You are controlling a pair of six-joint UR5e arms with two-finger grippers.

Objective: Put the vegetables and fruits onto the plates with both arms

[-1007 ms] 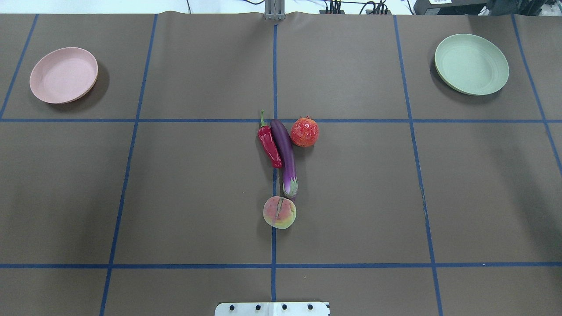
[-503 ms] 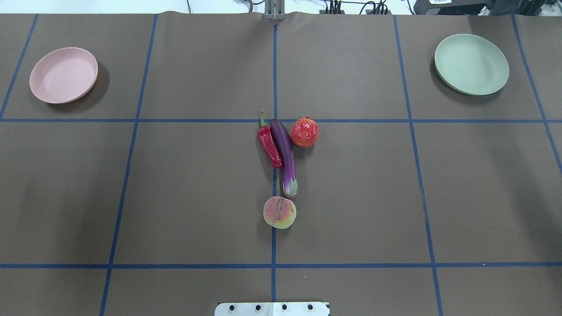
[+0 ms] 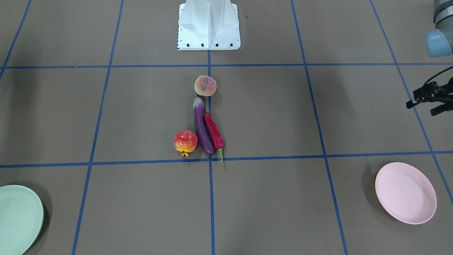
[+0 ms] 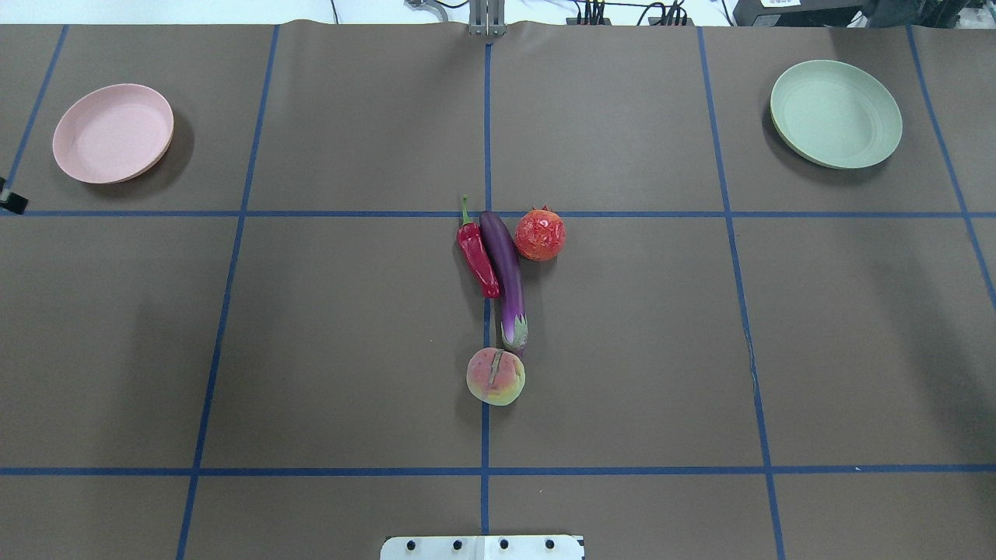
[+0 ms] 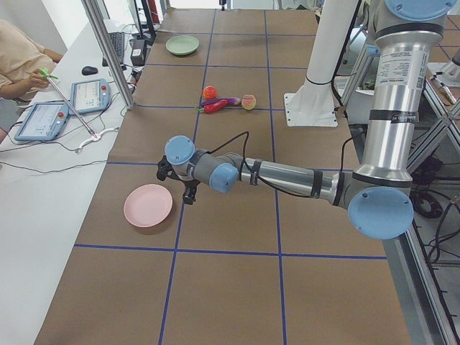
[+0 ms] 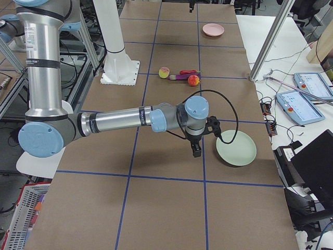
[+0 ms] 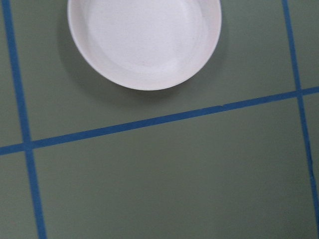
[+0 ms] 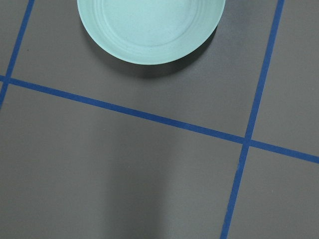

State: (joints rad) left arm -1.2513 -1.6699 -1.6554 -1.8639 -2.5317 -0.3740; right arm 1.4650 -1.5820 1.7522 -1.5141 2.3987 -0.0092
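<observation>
Peach (image 4: pixel 496 376): nearest the base, on the desk (image 4: pixel 311 350) centre line, just beside the green cap of the eggplant.
Eggplant (image 4: pixel 504 272): lies lengthwise away from the base, cap end near.
Chili (image 4: pixel 477 260): pressed along the eggplant's left flank, stem pointing far.
Pomegranate (image 4: pixel 539 234): touches the eggplant's far end on its right flank.
Left fingers (image 3: pixel 411 103): hover above the desk near the pink plate, well apart from the produce. They look spread, with nothing between them.
Right fingers (image 6: pixel 196 150): hover beside the green plate, pointing down. They are open.
Pink plate (image 4: pixel 113 133): far left, bare.
Green plate (image 4: pixel 836 113): far right, bare.
Progress: judged not started, as all four items lie on the desk.
Risk, clustering: a finger lowered between chili and eggplant would likely shove one aside or nip both.
Risk, rolling: nudging the eggplant could send the pomegranate or peach rolling.
Risk, collision: both arms converging on the centre cluster together may clash, so stagger the reaches.
</observation>
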